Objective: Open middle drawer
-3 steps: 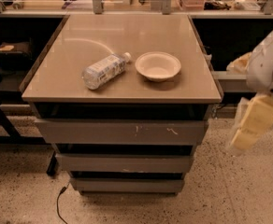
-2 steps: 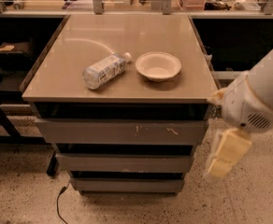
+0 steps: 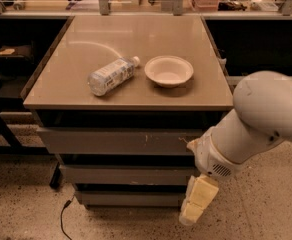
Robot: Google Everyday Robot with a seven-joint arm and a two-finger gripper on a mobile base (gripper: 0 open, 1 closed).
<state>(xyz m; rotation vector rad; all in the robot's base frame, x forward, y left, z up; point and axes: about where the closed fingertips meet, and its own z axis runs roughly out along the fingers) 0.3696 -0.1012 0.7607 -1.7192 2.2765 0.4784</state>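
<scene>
The middle drawer point(image 3: 126, 174) is the plain flat grey front between a taller scratched front point(image 3: 121, 141) above and a narrower front point(image 3: 128, 198) below. It sits shut, in line with the other two fronts. My gripper point(image 3: 196, 205), pale yellow, hangs downward from the white arm point(image 3: 256, 124). It is in front of the right end of the middle and bottom drawers, low near the floor. The arm hides the right ends of the drawer fronts.
A plastic water bottle point(image 3: 110, 75) lies on its side on the cabinet's tan top point(image 3: 136, 39), next to a white bowl point(image 3: 168, 70). A black cable point(image 3: 63, 215) lies on the speckled floor at the left. Dark bench frames stand on both sides.
The arm has swung left from beside the cabinet's right side to in front of its right end. The gripper has come lower. The drawers have not moved.
</scene>
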